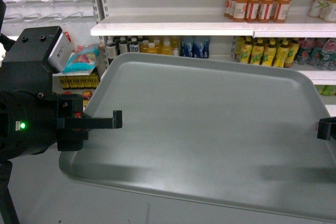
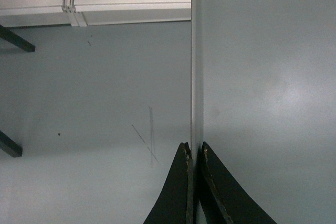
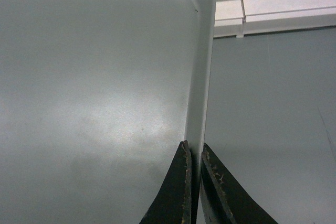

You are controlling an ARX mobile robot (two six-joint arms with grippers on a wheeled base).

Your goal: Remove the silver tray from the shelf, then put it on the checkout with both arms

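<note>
The flat grey-green rectangular silver tray (image 1: 210, 135) is held in the air, clear of the glossy white bottle-stocked shelf (image 1: 173, 26) behind it. Its left rim is pinched by the closed left claw (image 2: 194, 156), its right rim by the closed right claw (image 3: 193, 163). A slip could be caused by uneven arm motion twisting these thin rim grips.

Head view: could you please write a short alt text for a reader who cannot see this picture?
A large grey silver tray is held in the air by two black grippers, the left gripper clamped on its left rim and the right gripper on its right rim. Behind it stand white store shelves with bottled drinks.
</note>
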